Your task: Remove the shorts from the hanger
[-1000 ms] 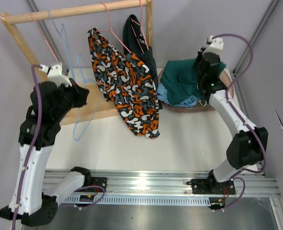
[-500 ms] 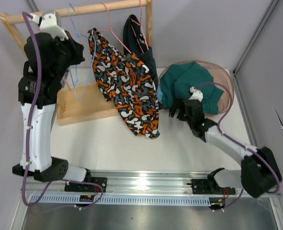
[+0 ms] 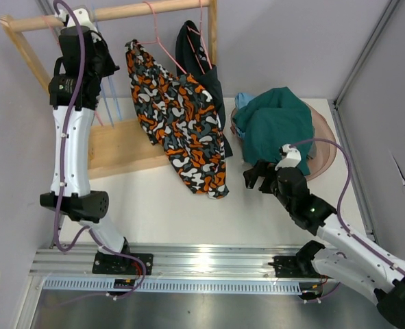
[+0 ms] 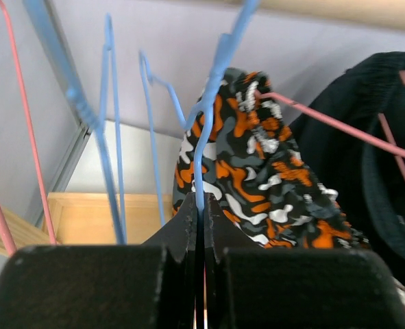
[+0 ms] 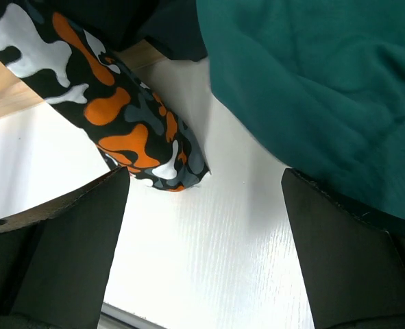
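On rail [image 3: 154, 10], back left: hangers [image 4: 200, 178] leftmost, patterned shorts [image 3: 181, 130] right of them, another pair [image 3: 192, 48] behind. Right: heaped shorts [image 3: 277, 127] in basket [image 3: 325, 147].

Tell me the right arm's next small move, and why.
Probably ease the right gripper forward to the lower hem of the patterned shorts and close on it. The gripper is open and empty, the hem lies just ahead of it, and these shorts hang on a pink hanger.
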You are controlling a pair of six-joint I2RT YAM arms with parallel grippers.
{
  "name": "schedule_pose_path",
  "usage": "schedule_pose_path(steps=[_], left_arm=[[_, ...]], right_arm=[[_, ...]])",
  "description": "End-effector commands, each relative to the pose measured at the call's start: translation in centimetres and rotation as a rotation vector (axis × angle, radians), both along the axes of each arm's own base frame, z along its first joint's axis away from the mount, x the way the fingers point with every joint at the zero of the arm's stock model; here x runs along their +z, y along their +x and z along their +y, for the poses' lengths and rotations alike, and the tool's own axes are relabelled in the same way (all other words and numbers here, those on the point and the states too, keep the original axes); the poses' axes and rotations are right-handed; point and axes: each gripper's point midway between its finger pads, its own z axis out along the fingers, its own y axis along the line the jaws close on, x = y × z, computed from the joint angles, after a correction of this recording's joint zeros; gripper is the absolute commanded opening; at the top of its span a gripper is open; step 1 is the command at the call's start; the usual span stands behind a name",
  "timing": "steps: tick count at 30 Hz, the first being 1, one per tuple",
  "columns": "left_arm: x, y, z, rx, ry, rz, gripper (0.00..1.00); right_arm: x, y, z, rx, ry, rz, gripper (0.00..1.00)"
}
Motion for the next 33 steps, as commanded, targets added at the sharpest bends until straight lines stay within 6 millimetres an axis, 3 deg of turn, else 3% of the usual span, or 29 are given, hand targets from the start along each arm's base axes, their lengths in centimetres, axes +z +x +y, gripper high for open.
schedule_pose_path(steps=[1, 4, 5, 7, 9, 11, 14, 17, 18, 20, 22, 27, 29, 33], left_arm=[[1.9, 0.2, 1.3, 0.018, -0.045, -0.062, 0.0], [1.8, -0.4, 1.4, 0.009, -0.049, -0.056, 0.05], [1.2, -0.5, 1.3, 0.005, -0.046, -0.039, 0.22], [2.1, -1.5, 1.3, -0.003, -0.044, -0.062, 0.47], [2.5, -2.2, 1.1, -0.015, -0.047, -0.074, 0.79], [3.9, -3.6, 0.8, -0.033, -0.056, -0.111, 0.91], [5.5, -5.6, 0.0, -0.072, -0.086, -0.152, 0.93], [7.0, -7.4, -1.7, -0.158, -0.139, -0.202, 0.82], [5.6, -7.0, -2.5, -0.2, -0.157, -0.169, 0.81], [6.1, -7.4, -4.6, -0.295, -0.192, -0.193, 0.79], [5.2, -7.5, -6.4, -0.356, -0.212, -0.171, 0.79], [4.2, -6.1, -10.5, -0.475, -0.29, -0.146, 0.74], [4.3, -5.6, -11.3, -0.488, -0.307, -0.152, 0.73], [2.9, -2.6, -13.2, -0.51, -0.361, -0.118, 0.72]], right_arm=[[-1.0, -1.2, -1.0, -0.021, 0.002, 0.032, 0.99], [-1.0, -1.8, -1.3, -0.024, 0.013, 0.035, 1.0], [-0.8, -1.9, -1.3, -0.021, 0.016, 0.029, 0.99], [0.1, -2.0, -1.5, -0.024, 0.027, 0.004, 0.99], [1.1, -2.2, -1.4, -0.015, 0.027, -0.02, 0.99], [2.0, -2.3, -1.7, -0.025, 0.027, -0.038, 0.99], [3.7, -2.7, -2.1, -0.03, 0.023, -0.065, 0.99], [4.7, -3.3, -2.5, -0.03, 0.028, -0.081, 0.99], [4.5, -3.6, -2.7, -0.033, 0.018, -0.074, 0.99], [5.0, -4.0, -2.8, -0.033, 0.036, -0.082, 0.99], [5.0, -4.4, -3.0, -0.035, 0.037, -0.074, 0.99], [5.5, -5.5, -4.0, -0.049, 0.045, -0.076, 0.99], [5.5, -5.9, -4.5, -0.058, 0.039, -0.07, 0.99], [6.1, -6.5, -5.6, -0.074, 0.044, -0.083, 0.99]])
